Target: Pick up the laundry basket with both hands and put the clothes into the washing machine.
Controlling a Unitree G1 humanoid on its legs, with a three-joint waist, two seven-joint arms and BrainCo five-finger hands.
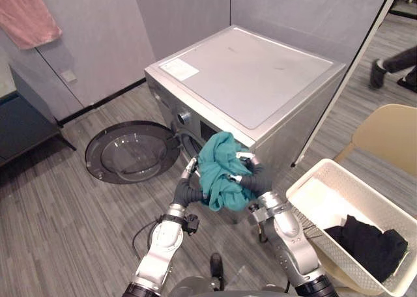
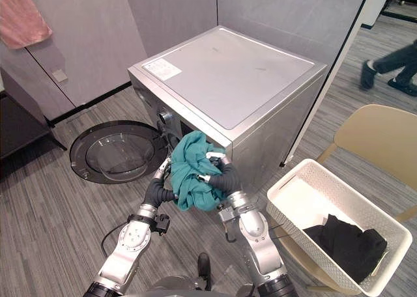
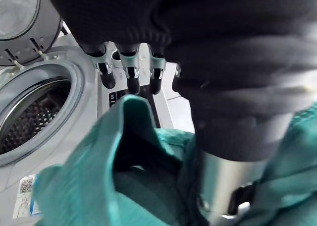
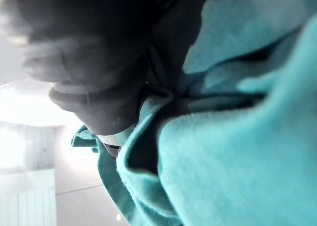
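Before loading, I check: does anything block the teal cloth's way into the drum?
Nothing visible does. The door stands open to the left, and the drum mouth just past the cloth looks clear.

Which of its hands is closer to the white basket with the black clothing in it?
The right hand. It grips the teal garment on the side facing the laundry basket, which stands off to the robot's right; the left hand presses the garment's far side.

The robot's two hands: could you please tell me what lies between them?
A bunched teal garment, pressed between the left hand and right hand, in both eye views.
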